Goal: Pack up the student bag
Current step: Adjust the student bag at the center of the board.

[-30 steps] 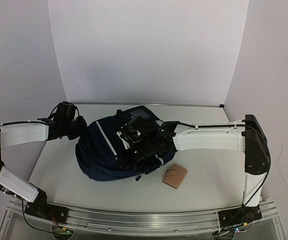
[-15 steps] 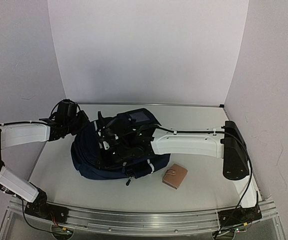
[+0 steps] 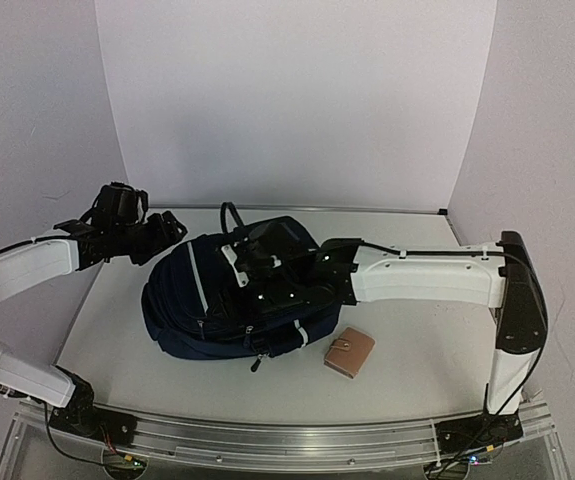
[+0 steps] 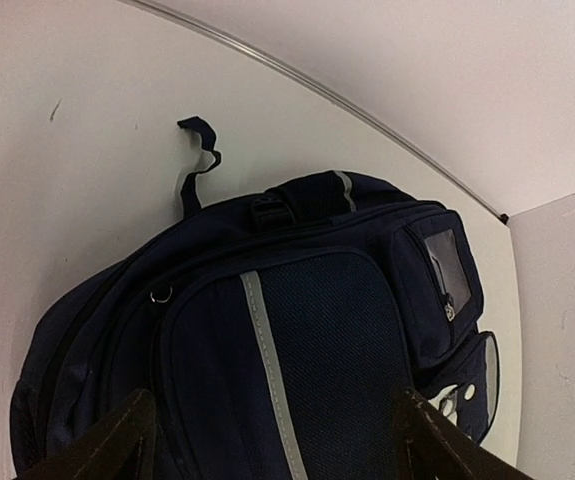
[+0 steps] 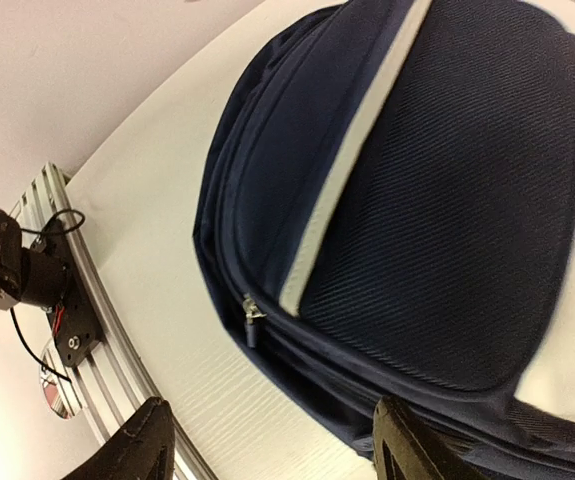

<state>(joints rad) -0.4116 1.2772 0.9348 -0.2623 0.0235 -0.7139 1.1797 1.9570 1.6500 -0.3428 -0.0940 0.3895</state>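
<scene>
From above, the left arm reached in from the left edge, forearm angled up off the bench [image 3: 117, 330], and its left claw [image 3: 163, 232] hung just beside the upper left shoulder of the student bag [image 3: 202, 310], fingers spread and holding nothing. The right arm stretched low and nearly level across from the right, and its right claw [image 3: 250, 262] sat over the top of the bag, hiding part of the front pocket. The bag lay flat in the middle of the bench, carry loop toward the back wall. A tan wallet [image 3: 349, 352] lay on the bench near the bag's lower right corner, apart from it and in front of the right forearm.

Over to the left wrist: the left claw [image 4: 272, 425] looked down on the bag, its dark fingers [image 4: 117, 440] wide at the bottom corners, nothing between them but navy fabric below. The student bag [image 4: 317, 330] filled the view, a grey stripe [image 4: 267, 350] running down its panel. The carry loop [image 4: 199, 150] curled up against the white bench [image 4: 67, 180].

On the right wrist, the right claw [image 5: 277, 440] was spread too, fingers [image 5: 142, 445] clear of the cloth. The student bag [image 5: 467, 200] bulged above, a zipper pull [image 5: 252, 322] hanging at its seam. Beyond lay the bench [image 5: 157, 290] and the mounting rail [image 5: 87, 350].
</scene>
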